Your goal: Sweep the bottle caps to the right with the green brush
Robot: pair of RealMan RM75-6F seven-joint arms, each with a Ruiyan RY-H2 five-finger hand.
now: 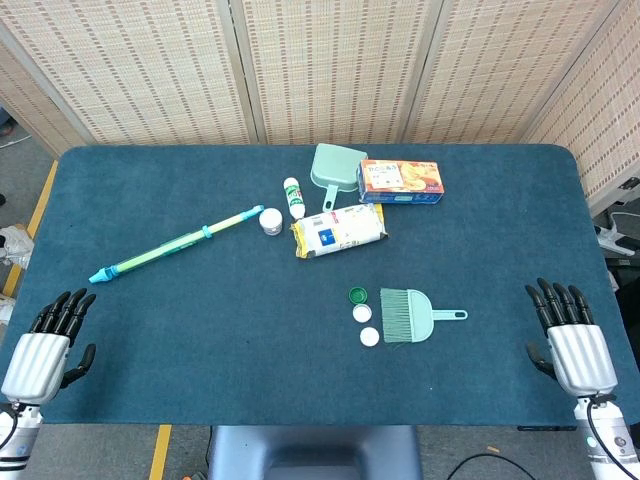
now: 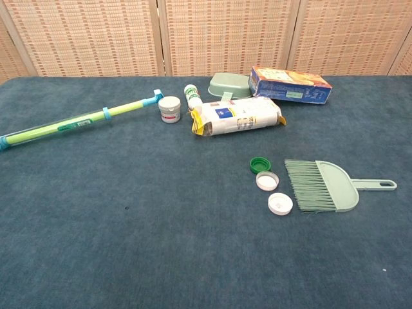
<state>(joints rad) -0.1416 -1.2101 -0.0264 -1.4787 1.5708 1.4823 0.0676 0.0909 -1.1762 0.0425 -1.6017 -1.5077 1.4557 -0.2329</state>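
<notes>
The surface is a wide table covered in dark teal, felt-like cloth, backed by woven-reed screen panels.

At the near corners of the head view rest the two hands, both palm-down with dark fingers stretched forward and slightly apart, holding nothing. The left hand sits at the near left edge; the right hand sits at the near right edge. Neither shows in the chest view.

The long green and blue tube lies diagonally on the left half, well beyond the left hand. At the far middle sit an orange and blue carton, a pale green plastic dustpan beside it, a white and yellow crinkled packet lying flat, a small white bottle with a green label on its side, and a short white jar.

The green brush lies flat right of centre, its handle pointing toward the right hand yet well apart from it, its bristles fanned to the left. Just beside the bristle tips lie three round bottle caps in a loose column: a green cap farthest, a white cap in the middle, and a second white cap nearest.
</notes>
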